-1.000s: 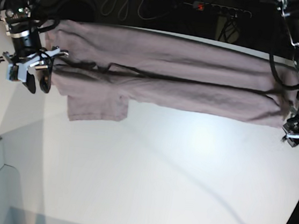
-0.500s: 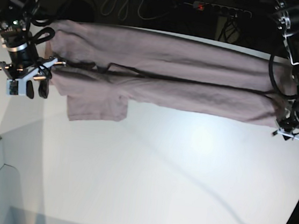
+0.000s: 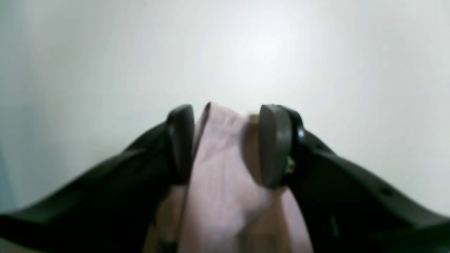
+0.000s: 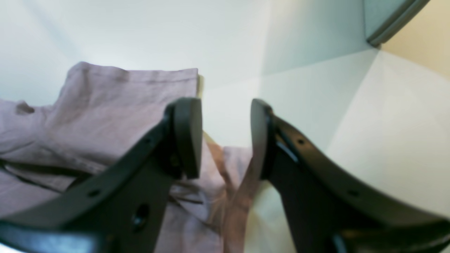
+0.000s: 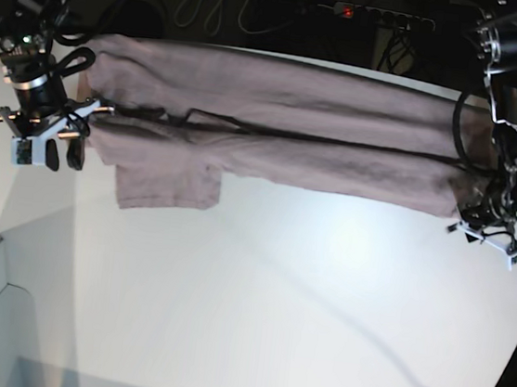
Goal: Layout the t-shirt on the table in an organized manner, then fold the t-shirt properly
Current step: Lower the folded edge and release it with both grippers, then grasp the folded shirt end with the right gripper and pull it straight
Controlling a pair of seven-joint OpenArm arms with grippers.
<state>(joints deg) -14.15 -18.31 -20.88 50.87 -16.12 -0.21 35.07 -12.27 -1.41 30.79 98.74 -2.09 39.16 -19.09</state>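
The t-shirt [image 5: 285, 126] lies stretched lengthwise along the far side of my white surface [image 5: 254, 314], folded into a long band with a dark crease running down its middle, and one short sleeve [image 5: 168, 183] sticks out toward the near side close to my right arm. My left jaws [image 3: 225, 144] stand partly spread at the shirt's end on the right of the base view, and the wrist view shows a bunched ridge of the mauve fabric rising between the two dark pads [image 3: 274, 144]; the cloth fills most of the gap and sits against the pads, though the picture is too blurred for me to say whether I am truly pinching it. My right jaws [image 4: 225, 137] are at the opposite end, on the left of the base view, also partly spread, with bare glossy surface showing between the tips and a thin fold of fabric lower down in the gap; the shirt's hemmed edge [image 4: 140, 75] lies just beside my left-hand pad [image 4: 188, 137], and I cannot tell whether these jaws hold anything. Cables and a power strip [image 5: 381, 17] lie in the dark beyond the far edge
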